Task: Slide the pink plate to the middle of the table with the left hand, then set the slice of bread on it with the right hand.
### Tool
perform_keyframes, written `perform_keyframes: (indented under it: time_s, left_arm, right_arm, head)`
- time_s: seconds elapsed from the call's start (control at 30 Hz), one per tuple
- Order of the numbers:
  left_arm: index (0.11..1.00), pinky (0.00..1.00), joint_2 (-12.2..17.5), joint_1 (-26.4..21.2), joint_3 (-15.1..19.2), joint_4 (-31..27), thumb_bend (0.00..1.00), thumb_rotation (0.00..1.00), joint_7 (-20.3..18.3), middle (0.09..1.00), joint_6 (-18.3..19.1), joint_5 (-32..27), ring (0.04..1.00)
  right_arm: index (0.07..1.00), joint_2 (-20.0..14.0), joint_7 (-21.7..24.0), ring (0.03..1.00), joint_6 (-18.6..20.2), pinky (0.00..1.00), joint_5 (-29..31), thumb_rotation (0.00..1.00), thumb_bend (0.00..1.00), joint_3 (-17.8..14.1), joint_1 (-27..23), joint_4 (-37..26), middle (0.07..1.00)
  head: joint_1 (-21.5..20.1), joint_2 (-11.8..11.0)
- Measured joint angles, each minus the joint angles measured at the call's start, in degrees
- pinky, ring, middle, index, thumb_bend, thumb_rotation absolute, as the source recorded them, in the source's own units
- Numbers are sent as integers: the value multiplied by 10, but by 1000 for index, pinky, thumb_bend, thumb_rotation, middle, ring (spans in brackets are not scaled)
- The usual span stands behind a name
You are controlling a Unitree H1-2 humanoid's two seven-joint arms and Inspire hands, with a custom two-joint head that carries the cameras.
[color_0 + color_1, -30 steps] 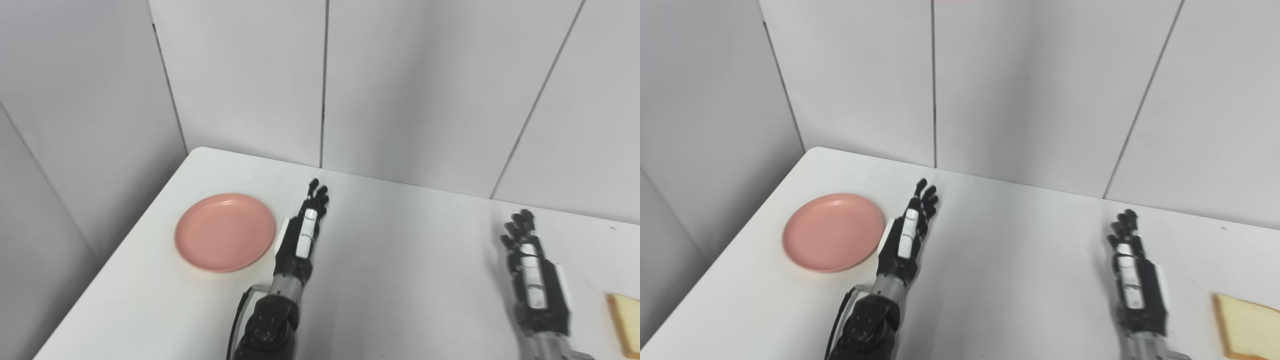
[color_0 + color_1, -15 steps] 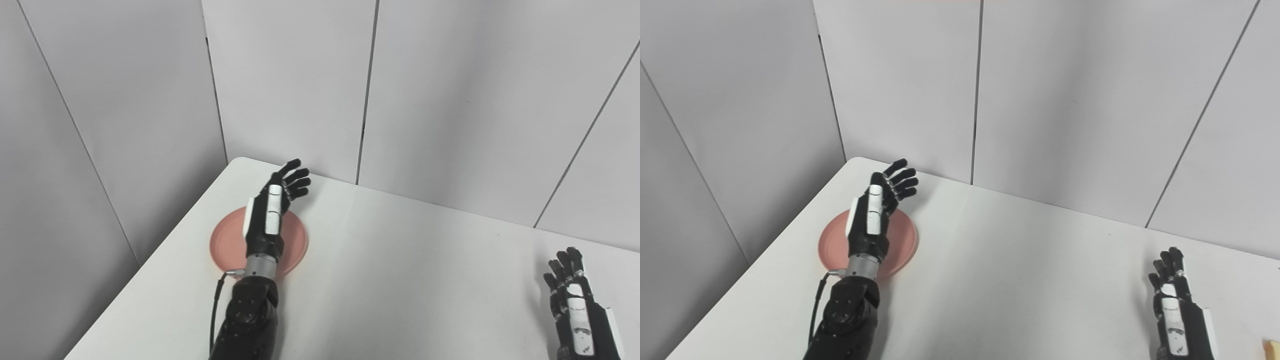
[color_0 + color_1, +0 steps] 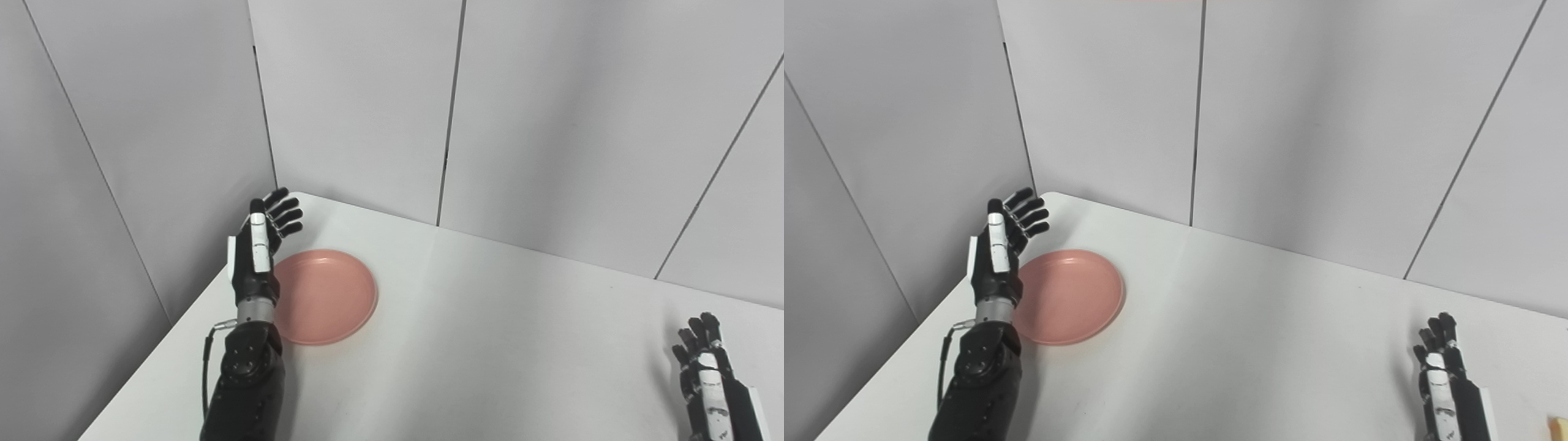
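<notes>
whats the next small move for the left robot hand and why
Probably lower the left robot hand until its palm side meets the plate's left rim, then push right. The hand is open, raised beside the far-left edge of the pink plate, which sits near the table's left corner, not the middle. The right robot hand waits open at the right.

The plate (image 3: 324,296) lies on the desk (image 3: 490,343) at 10 o'clock; the bread (image 3: 1559,425) at 4 o'clock.
</notes>
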Motion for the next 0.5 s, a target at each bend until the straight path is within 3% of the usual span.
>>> perform_keyframes:
  time_s: [0.5]
  left_arm:
    - [802, 815, 50, 16, 21, 4, 845, 1000, -17, 813, 57, -59, 821]
  right_arm:
    - [1000, 0, 2, 997, 0, 1000, 1, 804, 701, -3, -3, 9, 1000]
  head:
    - [11, -2]
